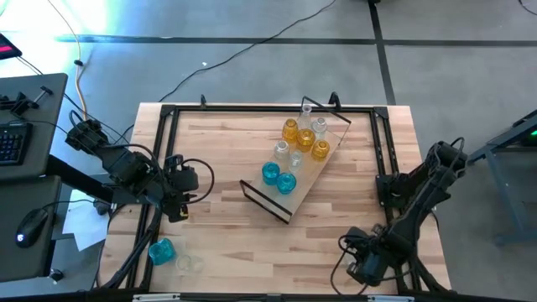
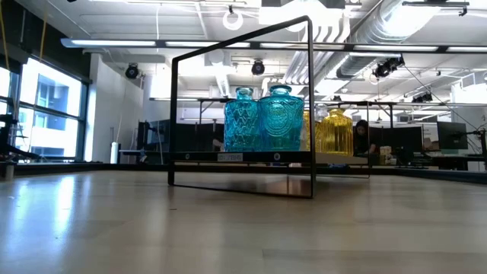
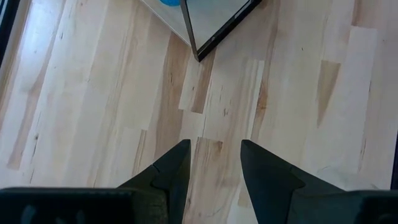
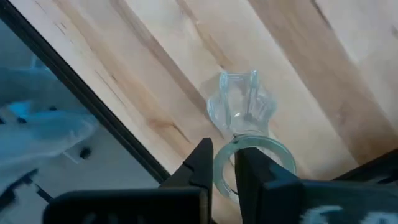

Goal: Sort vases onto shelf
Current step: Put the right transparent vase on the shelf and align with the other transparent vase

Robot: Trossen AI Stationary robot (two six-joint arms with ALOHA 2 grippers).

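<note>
Clear vase (image 4: pixel 239 109) pinched at its rim by right tool (image 4: pixel 225 163), near counter's (image 1: pixel 218 151) right front corner.
Shelf (image 1: pixel 323 164), mid-counter toward the back, carries about eight vases: amber, clear, teal. Teal vase (image 1: pixel 161 250) and another clear one (image 1: pixel 188 262) wait at left front corner. Left tool (image 3: pixel 214 163) open, empty, near left edge. Judged mostly done.
</note>
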